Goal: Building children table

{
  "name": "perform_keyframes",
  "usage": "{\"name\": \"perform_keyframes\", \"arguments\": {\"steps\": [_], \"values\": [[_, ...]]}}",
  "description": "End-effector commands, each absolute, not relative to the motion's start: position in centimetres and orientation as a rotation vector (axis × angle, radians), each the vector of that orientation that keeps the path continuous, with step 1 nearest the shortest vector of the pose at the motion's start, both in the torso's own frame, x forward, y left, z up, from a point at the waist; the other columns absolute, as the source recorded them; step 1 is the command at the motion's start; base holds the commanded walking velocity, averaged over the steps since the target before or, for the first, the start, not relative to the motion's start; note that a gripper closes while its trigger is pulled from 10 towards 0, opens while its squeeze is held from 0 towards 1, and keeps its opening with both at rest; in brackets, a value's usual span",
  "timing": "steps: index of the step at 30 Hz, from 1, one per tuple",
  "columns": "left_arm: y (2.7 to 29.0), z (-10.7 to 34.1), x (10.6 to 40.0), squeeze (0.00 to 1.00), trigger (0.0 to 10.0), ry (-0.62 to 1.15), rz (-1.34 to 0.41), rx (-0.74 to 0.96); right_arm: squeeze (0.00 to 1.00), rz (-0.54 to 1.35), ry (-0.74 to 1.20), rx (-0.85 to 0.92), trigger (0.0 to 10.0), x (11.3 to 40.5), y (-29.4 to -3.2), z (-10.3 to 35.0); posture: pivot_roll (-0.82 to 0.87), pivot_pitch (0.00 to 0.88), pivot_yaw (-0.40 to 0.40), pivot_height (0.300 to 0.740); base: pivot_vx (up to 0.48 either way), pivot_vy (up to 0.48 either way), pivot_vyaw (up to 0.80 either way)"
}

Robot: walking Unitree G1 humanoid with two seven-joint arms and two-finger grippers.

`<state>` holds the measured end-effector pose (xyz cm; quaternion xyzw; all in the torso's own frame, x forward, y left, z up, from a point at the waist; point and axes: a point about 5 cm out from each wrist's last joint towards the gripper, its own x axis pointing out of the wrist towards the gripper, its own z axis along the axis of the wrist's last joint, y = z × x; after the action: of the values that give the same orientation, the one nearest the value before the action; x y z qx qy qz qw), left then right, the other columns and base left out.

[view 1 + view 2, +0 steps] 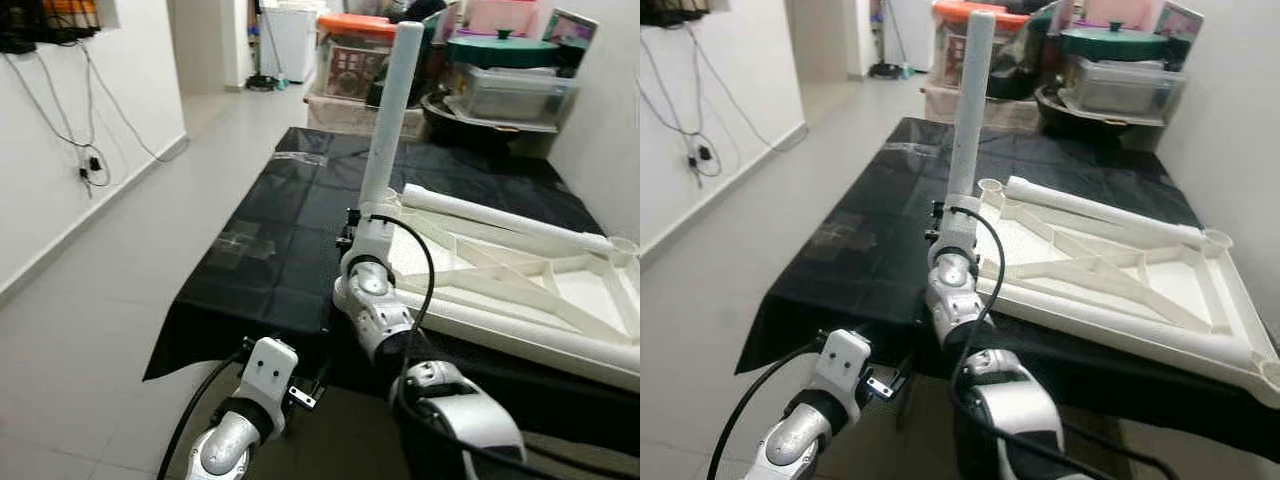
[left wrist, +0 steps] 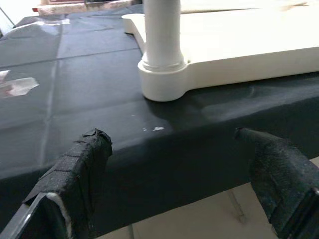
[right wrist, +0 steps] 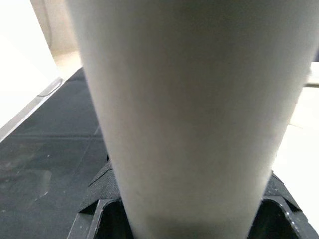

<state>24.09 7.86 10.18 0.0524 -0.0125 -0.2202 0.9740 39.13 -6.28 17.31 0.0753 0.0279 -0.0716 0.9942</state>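
A white children's table top (image 1: 1110, 270) lies upside down on a table covered in black cloth (image 1: 280, 240). A white tube leg (image 1: 392, 110) stands upright in its near left corner socket (image 2: 162, 82). My right gripper (image 1: 365, 222) is shut on the lower part of the leg, just above the socket; in the right wrist view the leg (image 3: 189, 99) sits between the black fingers (image 3: 99, 204). My left gripper (image 2: 172, 137) hangs open with nothing in it, just beyond the black table's front edge, facing the socket from a short distance.
Stacked storage boxes, an orange-lidded bin (image 1: 355, 50) and a green-lidded pot (image 1: 500, 48) crowd the far end of the table. A white wall (image 1: 610, 130) runs close on the right. Tiled floor (image 1: 120, 280) and a wall with hanging cables (image 1: 90, 160) lie to the left.
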Motion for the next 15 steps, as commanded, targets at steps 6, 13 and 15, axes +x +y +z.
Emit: {"name": "perform_keyframes", "arguments": {"steps": [6,13,15], "values": [[7.6,9.9,24.1,0.0,10.0,-0.006,-0.449,0.096,1.0,0.028,-0.006,0.26,10.0,38.2,-3.2,17.6,0.07,0.0,-0.095,0.74,0.0,0.0,0.0],[7.7,9.8,24.1,0.0,10.0,-0.004,-0.448,0.096,0.0,0.055,-0.074,0.21,10.0,37.5,-4.0,17.2,0.07,0.0,-0.095,0.74,0.0,0.0,0.0],[7.7,9.8,24.2,0.0,10.0,-0.002,-0.449,0.097,0.0,0.089,-0.087,0.183,10.0,37.0,-5.0,16.4,0.07,0.0,-0.093,0.74,0.0,0.0,0.0]]}}
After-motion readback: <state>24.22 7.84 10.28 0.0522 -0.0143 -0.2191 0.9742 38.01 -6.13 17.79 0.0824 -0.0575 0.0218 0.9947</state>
